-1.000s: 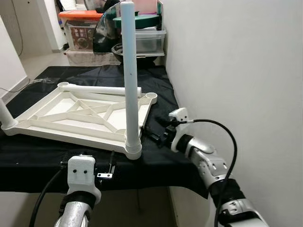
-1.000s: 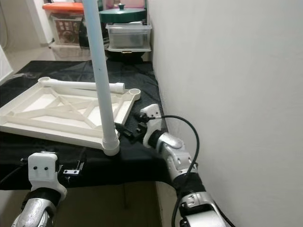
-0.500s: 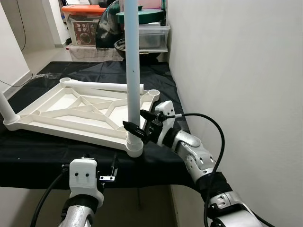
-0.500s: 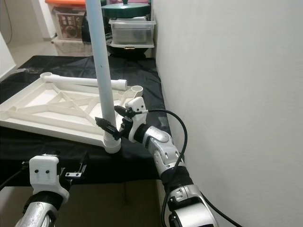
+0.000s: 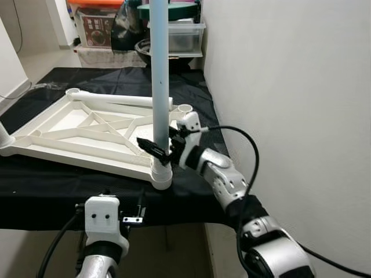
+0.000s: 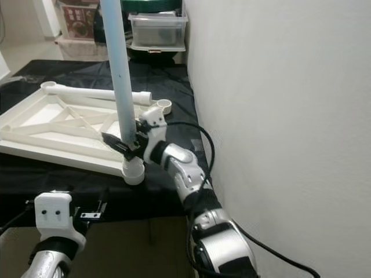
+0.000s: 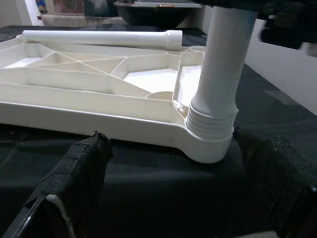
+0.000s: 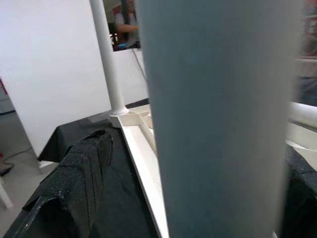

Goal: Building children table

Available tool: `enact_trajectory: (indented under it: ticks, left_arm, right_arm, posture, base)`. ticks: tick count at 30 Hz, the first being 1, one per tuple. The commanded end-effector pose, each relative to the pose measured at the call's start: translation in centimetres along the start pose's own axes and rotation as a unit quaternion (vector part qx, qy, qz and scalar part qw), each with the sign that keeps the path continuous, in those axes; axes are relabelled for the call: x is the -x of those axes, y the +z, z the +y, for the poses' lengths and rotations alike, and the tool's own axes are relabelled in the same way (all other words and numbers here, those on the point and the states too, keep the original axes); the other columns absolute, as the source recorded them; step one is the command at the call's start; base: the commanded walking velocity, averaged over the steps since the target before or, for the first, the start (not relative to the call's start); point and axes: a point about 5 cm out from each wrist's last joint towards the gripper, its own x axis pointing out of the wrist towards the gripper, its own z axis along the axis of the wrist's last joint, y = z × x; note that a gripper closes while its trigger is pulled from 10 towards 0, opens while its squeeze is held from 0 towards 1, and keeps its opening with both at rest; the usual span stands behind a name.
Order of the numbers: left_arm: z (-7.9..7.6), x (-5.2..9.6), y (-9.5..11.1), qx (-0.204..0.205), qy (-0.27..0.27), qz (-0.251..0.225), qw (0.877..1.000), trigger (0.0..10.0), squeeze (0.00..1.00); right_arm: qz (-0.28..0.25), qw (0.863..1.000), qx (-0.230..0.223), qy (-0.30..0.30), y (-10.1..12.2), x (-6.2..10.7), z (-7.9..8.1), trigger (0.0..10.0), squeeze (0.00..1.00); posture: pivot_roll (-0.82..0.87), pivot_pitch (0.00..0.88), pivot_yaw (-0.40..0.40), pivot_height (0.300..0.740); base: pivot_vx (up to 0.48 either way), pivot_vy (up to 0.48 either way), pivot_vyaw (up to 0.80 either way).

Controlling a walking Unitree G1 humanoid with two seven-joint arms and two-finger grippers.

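Note:
The white children's tabletop (image 5: 87, 136) lies upside down on a black-covered table (image 5: 191, 95). One white leg (image 5: 160, 87) stands upright in the near right corner socket (image 5: 162, 174). A second leg (image 5: 3, 136) stands at the near left corner, and a loose leg (image 5: 122, 101) lies across the back of the frame. My right gripper (image 5: 155, 149) is open low on the upright leg, one finger (image 8: 74, 183) on each side, with a gap showing beside the leg. My left gripper (image 7: 168, 135) is open above the table's front edge, facing the corner socket (image 7: 210, 131).
A white wall (image 5: 290, 87) runs close along the right side of the table. Plastic storage boxes (image 5: 182, 35) and an orange-lidded bin (image 5: 95, 26) stand behind the table. Bare floor (image 5: 40, 58) lies at the back left.
My right gripper has moved left from beside the tabletop's right corner to the upright leg, and its fingers now straddle it. The camera has shifted slightly. The left gripper stays put.

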Motion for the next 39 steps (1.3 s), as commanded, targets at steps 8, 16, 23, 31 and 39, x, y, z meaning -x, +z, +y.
enact_trajectory:
  ticks: [8,16,23,31,39]
  left_arm:
    - [-0.7,0.9,0.3,0.005,-0.01,0.006,1.0,10.0,0.0]
    - [-1.0,1.3,0.3,0.009,-0.009,0.014,1.0,10.0,0.0]
    - [-0.9,1.3,0.2,0.008,-0.009,0.018,1.0,10.0,0.0]
    - [-0.7,1.0,0.1,0.004,-0.006,0.016,1.0,10.0,0.0]
    - [-0.5,0.8,0.1,0.0,-0.003,0.014,1.0,10.0,0.0]
  right_arm:
    - [0.003,1.0,0.002,0.015,0.3,-1.1,-0.1,10.0,0.0]
    - [0.005,1.0,0.011,0.019,0.7,-1.5,-0.2,10.0,0.0]
    - [-0.001,1.0,0.013,0.02,0.9,-1.7,-0.3,0.0,0.0]
    - [-0.007,0.999,0.023,0.03,0.6,-1.5,-0.1,0.0,0.0]
    - [-0.007,1.0,0.024,0.01,0.2,-1.4,-0.3,0.0,0.0]
  posture:
    - [0.05,0.155,-0.078,0.74]
    - [0.05,0.165,-0.08,0.74]
    - [0.05,0.164,-0.076,0.74]
    - [0.04,0.154,-0.073,0.74]
    - [0.04,0.147,-0.072,0.74]
  base:
    - [0.0,0.0,0.0]
    - [0.0,0.0,0.0]
    - [0.0,0.0,0.0]
    - [0.0,0.0,0.0]
    - [0.0,0.0,0.0]
